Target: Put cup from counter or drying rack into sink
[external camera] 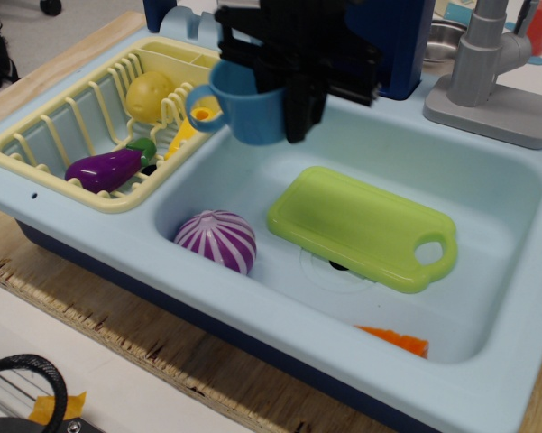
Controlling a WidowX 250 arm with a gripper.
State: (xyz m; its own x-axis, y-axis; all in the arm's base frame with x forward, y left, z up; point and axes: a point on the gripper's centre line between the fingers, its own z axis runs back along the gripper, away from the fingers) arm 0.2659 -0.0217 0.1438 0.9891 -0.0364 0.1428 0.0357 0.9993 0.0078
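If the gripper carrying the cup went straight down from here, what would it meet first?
Probably the bare sink floor, between the purple striped ball and green cutting board; the cup under the gripper would touch first. Depth is uncertain.

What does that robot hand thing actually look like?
The gripper is matte black all over, boxy and angular, built of flat plates and blocks, with a straight black finger pointing down. A few small screws or holes show faintly. No cables, labels or markings are visible.
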